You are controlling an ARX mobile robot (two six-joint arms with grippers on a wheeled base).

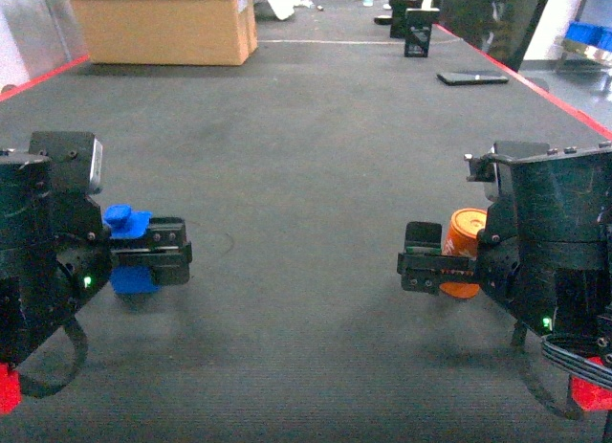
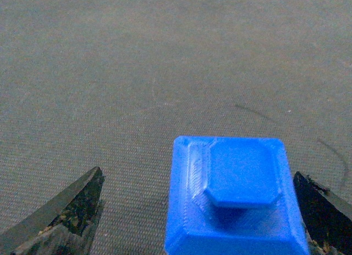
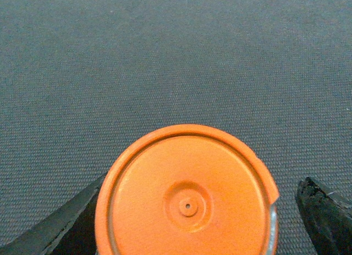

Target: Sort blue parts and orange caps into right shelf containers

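A blue part (image 2: 234, 197), a square block with a raised octagonal top, sits between the fingers of my left gripper (image 2: 198, 216). In the head view that blue part (image 1: 127, 234) rests on the dark floor at the left gripper (image 1: 178, 254). An orange cap (image 3: 187, 202), round with a small centre dimple, fills the right gripper (image 3: 201, 213), and the left finger touches its rim. The head view has this orange cap (image 1: 466, 240) resting on the floor by the right gripper (image 1: 409, 262). Bright-blue right shelf containers (image 1: 587, 33) show small at the far right edge.
Dark matting (image 1: 306, 175) with red border lines stretches ahead. A large cardboard box (image 1: 163, 22) stands far left. A black panel (image 1: 492, 22), a small black box (image 1: 421, 32) and a flat black object (image 1: 471, 77) lie far right.
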